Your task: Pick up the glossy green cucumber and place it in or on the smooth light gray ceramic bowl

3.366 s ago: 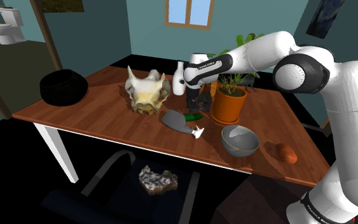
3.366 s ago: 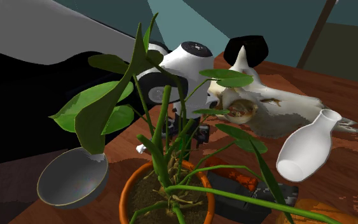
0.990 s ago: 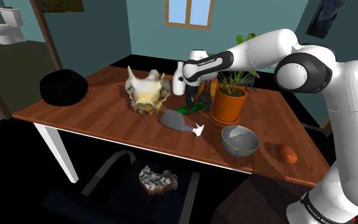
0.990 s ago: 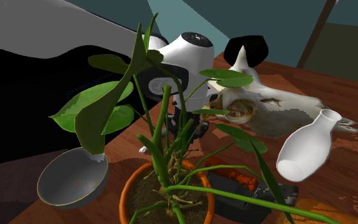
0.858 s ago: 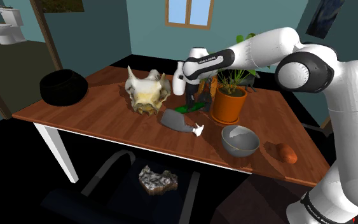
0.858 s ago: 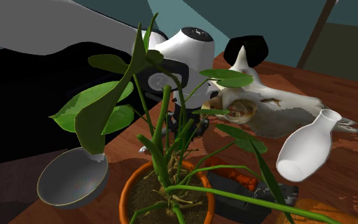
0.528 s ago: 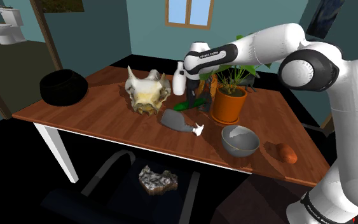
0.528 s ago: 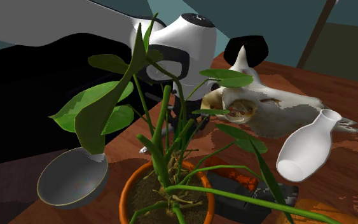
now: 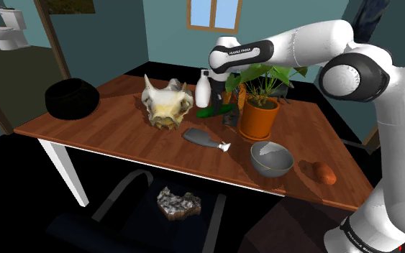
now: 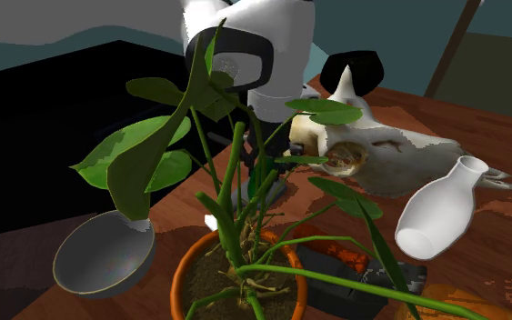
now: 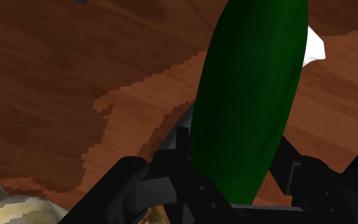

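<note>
My black gripper (image 9: 221, 100) is shut on the dark green cucumber (image 9: 215, 111) and holds it level above the wooden table (image 9: 100, 122), between the white vase and the potted plant. In the wrist view the cucumber (image 11: 250, 95) runs away from the gripper (image 11: 238, 188), clasped between the two black fingers (image 11: 165, 175), with the tabletop well below it. The light grey bowl (image 9: 271, 159) stands near the table's front edge, to the shoulder view's right of and nearer than the gripper. In the second exterior view the bowl (image 10: 104, 255) sits at lower left, and plant leaves cover the gripper.
An orange pot with a leafy plant (image 9: 258, 115) stands close beside the gripper. An animal skull (image 9: 166, 104), a white vase (image 9: 203, 90), a grey bottle lying flat (image 9: 204, 138), a black bowl (image 9: 71, 98) and a brown tuber (image 9: 323, 172) share the table. A chair (image 9: 179, 203) stands below.
The arm has risen and carried the cucumber up off the table beside the pot; the fingers have stayed shut on it. The grey bottle has rolled over on the table; nothing else has moved.
</note>
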{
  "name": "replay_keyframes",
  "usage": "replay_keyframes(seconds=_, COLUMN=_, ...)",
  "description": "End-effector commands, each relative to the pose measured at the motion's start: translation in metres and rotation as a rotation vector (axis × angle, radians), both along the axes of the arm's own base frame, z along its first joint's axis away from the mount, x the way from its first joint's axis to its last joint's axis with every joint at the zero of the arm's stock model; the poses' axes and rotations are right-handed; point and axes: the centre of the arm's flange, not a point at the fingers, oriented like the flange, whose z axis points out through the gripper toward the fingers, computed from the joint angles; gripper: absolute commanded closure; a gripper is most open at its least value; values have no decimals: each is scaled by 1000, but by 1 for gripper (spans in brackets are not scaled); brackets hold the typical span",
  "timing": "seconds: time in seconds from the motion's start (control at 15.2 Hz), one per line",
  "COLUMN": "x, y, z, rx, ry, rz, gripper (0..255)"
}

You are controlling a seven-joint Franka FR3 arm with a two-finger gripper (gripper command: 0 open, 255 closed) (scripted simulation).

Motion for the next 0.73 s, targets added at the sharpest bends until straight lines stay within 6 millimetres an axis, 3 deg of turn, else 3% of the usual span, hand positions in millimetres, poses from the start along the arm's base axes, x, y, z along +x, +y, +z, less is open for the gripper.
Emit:
replay_keyframes(seconds=0.0, x=-1, y=0, z=11, rx=0, ry=0, rz=0, gripper=255)
replay_keyframes(seconds=0.33, x=-1, y=0, z=36, rx=0, ry=0, rz=0, gripper=255)
replay_keyframes(seconds=0.66, x=-67, y=-7, z=37, rx=0, ry=0, rz=0, gripper=255)
